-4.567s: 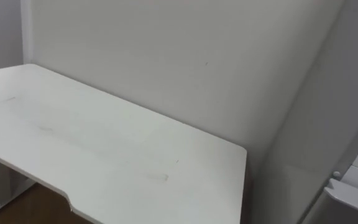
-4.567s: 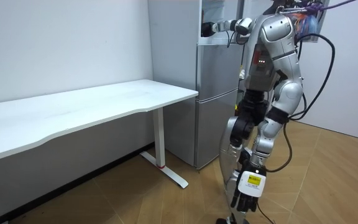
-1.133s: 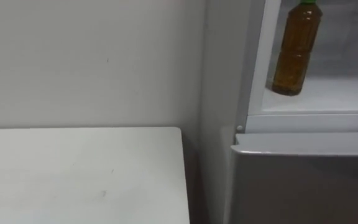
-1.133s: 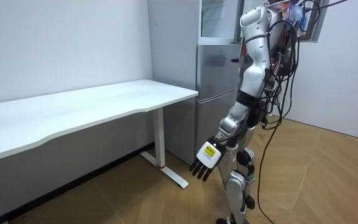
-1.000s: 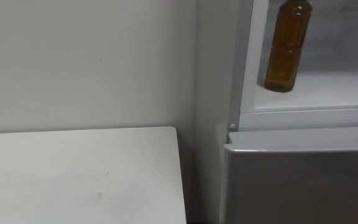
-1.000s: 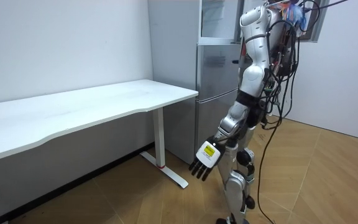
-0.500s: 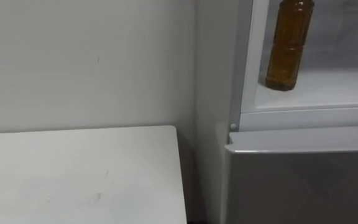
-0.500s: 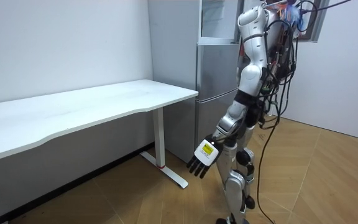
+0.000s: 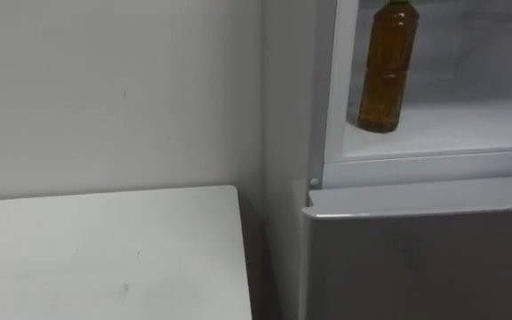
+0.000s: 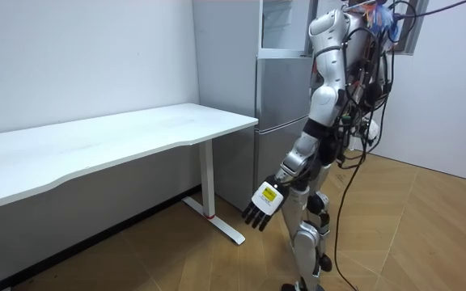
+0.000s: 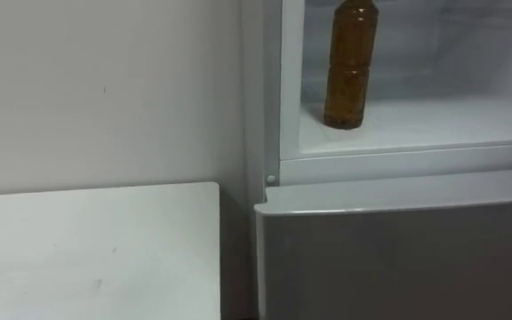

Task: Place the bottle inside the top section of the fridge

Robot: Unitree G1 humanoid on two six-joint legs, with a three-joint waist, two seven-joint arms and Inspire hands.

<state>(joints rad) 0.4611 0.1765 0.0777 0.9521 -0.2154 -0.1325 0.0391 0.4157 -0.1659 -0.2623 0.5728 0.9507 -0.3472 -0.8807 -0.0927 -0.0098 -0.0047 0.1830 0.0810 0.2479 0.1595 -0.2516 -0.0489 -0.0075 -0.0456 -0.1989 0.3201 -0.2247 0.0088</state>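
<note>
left eye view: bottle (image 9: 386, 71) near fridge shelf (image 9: 469, 124) edge.

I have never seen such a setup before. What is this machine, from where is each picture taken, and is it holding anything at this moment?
This is a humanoid robot standing on two legs before a fridge. The room view comes from a camera placed in the room and shows the whole robot. The two eye views come from a stereo camera on its head, so they show almost the same scene. There a brown bottle stands upright inside the open upper compartment; the lower door is shut. A white table is on the left. The robot's left hand hangs low with relaxed fingers and holds nothing.
</note>
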